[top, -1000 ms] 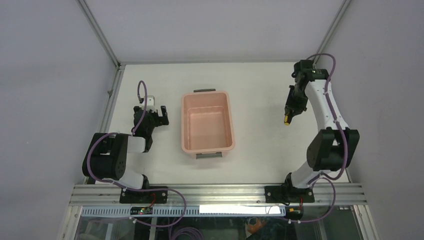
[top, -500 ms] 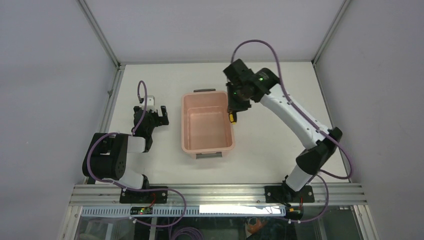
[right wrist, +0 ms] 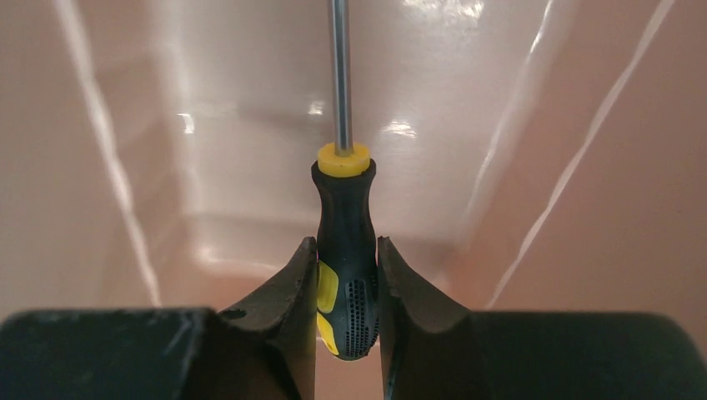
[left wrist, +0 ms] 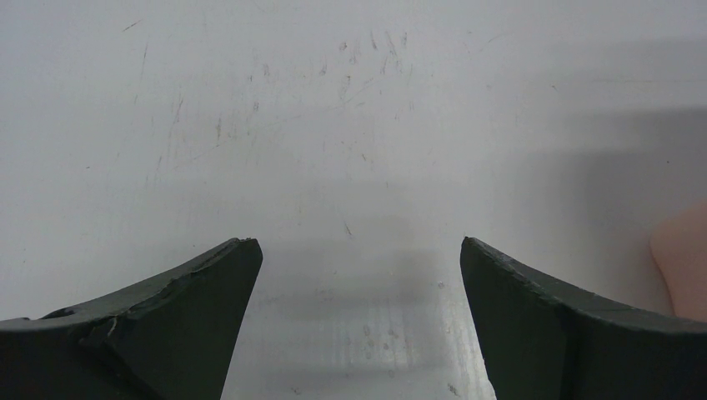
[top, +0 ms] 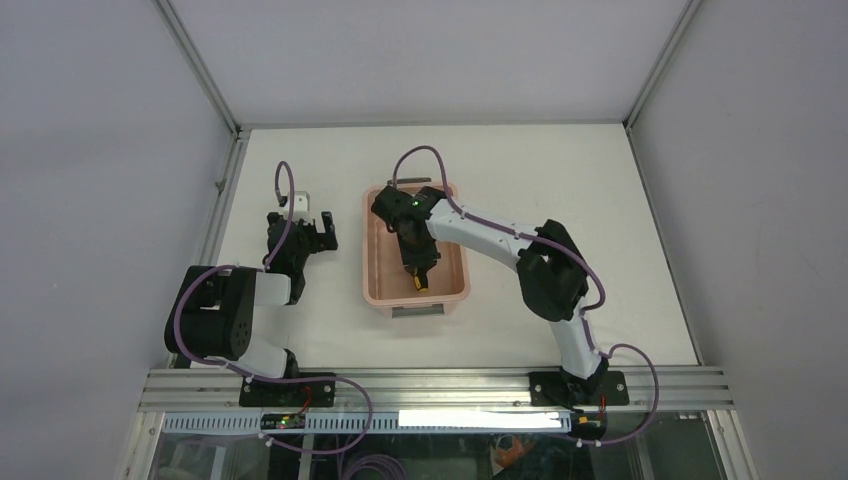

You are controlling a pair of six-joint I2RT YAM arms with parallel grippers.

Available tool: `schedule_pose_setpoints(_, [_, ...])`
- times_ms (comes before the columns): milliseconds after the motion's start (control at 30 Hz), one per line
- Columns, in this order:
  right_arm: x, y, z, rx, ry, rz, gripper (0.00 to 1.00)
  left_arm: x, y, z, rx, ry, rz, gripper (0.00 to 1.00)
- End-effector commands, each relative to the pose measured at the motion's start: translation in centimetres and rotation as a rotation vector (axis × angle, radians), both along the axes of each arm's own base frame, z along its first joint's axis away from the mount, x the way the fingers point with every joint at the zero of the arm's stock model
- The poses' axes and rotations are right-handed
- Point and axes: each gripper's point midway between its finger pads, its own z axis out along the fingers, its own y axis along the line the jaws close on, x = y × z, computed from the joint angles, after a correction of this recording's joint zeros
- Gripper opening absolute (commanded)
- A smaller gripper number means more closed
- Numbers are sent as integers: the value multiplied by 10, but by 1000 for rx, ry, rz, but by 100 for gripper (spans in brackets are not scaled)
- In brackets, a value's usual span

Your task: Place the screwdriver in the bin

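The salmon-pink bin (top: 378, 292) stands in the middle of the table. My right gripper (top: 418, 268) reaches into it from above and is shut on the screwdriver (top: 421, 283). In the right wrist view the yellow-and-black handle (right wrist: 346, 250) is clamped between my fingers, with the gripper (right wrist: 346, 250) around it. The metal shaft (right wrist: 338, 75) points away over the bin's pink floor (right wrist: 584, 208). My left gripper (top: 312, 228) is open and empty on the table left of the bin, and it also shows in the left wrist view (left wrist: 358, 250).
The bin has a grey handle at its far end (top: 409, 182) and at its near end (top: 416, 311). A corner of the bin (left wrist: 684, 258) shows at the right edge of the left wrist view. A metal rail (top: 222, 190) borders the table's left side.
My right arm has swung left from the table's right side, carrying the screwdriver over the bin's right rim and down into the bin. The left arm has not moved.
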Motion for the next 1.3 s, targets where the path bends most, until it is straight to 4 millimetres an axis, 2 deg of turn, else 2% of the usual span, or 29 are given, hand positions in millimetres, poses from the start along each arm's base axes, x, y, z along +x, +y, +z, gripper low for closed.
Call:
schedule_pose_setpoints(0, [9, 5, -13, 30, -61, -75, 0, 14, -2, 24, -16, -85, -12, 99])
schedule_pose_setpoints(133, [7, 3, -38, 30, -56, -100, 6, 14, -2, 24, -16, -85, -11, 99])
schedule_pose_setpoints(233, [5, 1, -48, 21, -45, -112, 21, 14, -1, 24, -16, -85, -10, 99])
schedule_pose_setpoints(333, [5, 0, -49, 14, -44, -120, 36, 14, -1, 24, -15, -85, -10, 99])
schedule_pose_setpoints(400, [7, -2, -42, 9, -61, -126, 44, 14, -2, 24, -16, -85, -11, 99])
schedule_pose_setpoints(567, [12, -4, -1, 12, -153, -109, 54, 14, -2, 24, -16, -85, -11, 99])
schedule_pose_setpoints(700, [16, -8, 45, 62, -235, -87, 62, 14, -2, 24, -16, -87, -12, 99])
schedule_pose_setpoints(767, [21, -13, 72, 82, -298, -68, 74, 14, -2, 24, -16, -86, -11, 99])
schedule_pose_setpoints(833, [27, -20, 106, 112, -380, -41, 97, 14, -2, 24, -16, -86, -11, 99])
schedule_pose_setpoints(933, [32, -30, 148, 156, -497, -8, 99, 14, -2, 24, -16, -86, -11, 99])
schedule_pose_setpoints(967, [35, -38, 166, 176, -557, -9, 99, 14, -1, 24, -16, -86, -10, 99])
schedule_pose_setpoints(1000, [38, -43, 172, 176, -588, -6, 99, 14, -2, 24, -16, -85, -11, 99])
schedule_pose_setpoints(1033, [40, -56, 187, 183, -637, -17, 99, 14, -2, 24, -16, -85, -11, 99])
schedule_pose_setpoints(1133, [53, -99, 190, 175, -688, -82, 99, 14, -1, 24, -15, -85, -10, 99])
schedule_pose_setpoints(1167, [55, -117, 196, 200, -707, -120, 99, 14, -1, 24, -16, -85, -11, 99])
schedule_pose_setpoints(1200, [60, -144, 184, 178, -707, -173, 99, 14, -2, 24, -16, -86, -11, 99])
schedule_pose_setpoints(1233, [61, -158, 188, 198, -731, -209, 99, 14, -2, 24, -16, -85, -11, 99])
schedule_pose_setpoints(1267, [65, -182, 185, 201, -754, -270, 99, 14, -2, 24, -16, -84, -11, 99])
